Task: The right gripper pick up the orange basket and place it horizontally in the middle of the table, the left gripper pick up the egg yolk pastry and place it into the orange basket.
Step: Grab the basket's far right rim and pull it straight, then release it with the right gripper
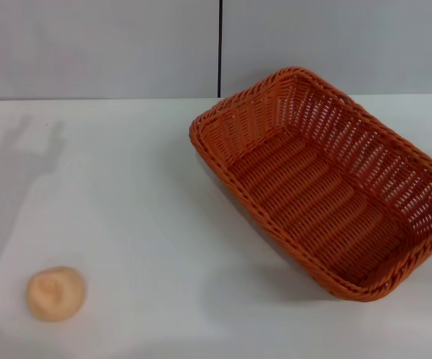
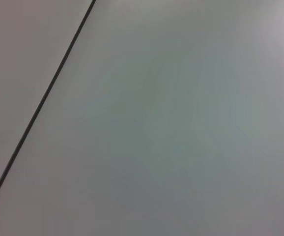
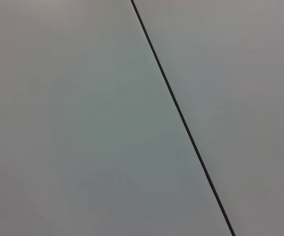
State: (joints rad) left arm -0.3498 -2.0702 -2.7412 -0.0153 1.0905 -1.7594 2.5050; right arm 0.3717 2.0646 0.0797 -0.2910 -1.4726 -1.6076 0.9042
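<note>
The orange basket (image 1: 328, 183) lies on the white table (image 1: 141, 217) at the right of the head view, turned diagonally, its far corner near the wall and its near corner toward the right edge. It holds nothing. The egg yolk pastry (image 1: 55, 293), a small round tan bun, rests on the table at the near left, well apart from the basket. Neither gripper shows in any view. Both wrist views show only a plain grey surface crossed by a thin dark seam.
A grey wall (image 1: 96, 45) with a vertical dark seam (image 1: 220, 45) stands behind the table. A faint arm-like shadow (image 1: 22, 172) falls on the tabletop at the far left. Bare tabletop lies between the pastry and the basket.
</note>
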